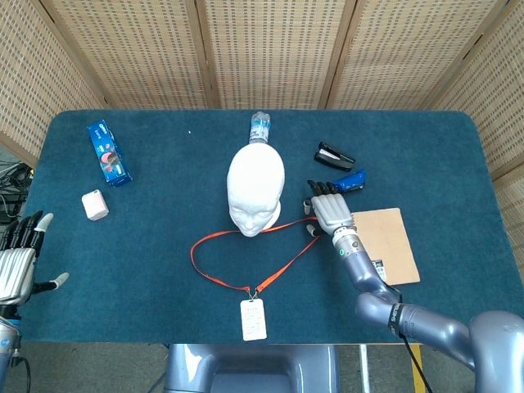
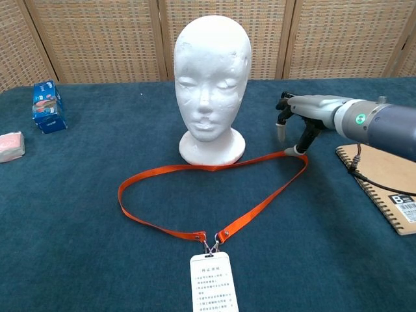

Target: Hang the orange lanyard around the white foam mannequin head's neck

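Note:
The white foam mannequin head stands upright mid-table, facing me. The orange lanyard lies flat in a loop in front of its base, with the white badge at the near end. My right hand hovers over the loop's right bend with its fingers spread and pointing down. One fingertip reaches the strap, and nothing is held. My left hand hovers open over the table's left front edge, seen only in the head view.
A brown spiral notebook lies under my right forearm. A black stapler and a blue object sit just behind the right hand. A bottle stands behind the head. A blue packet and a small block lie at left.

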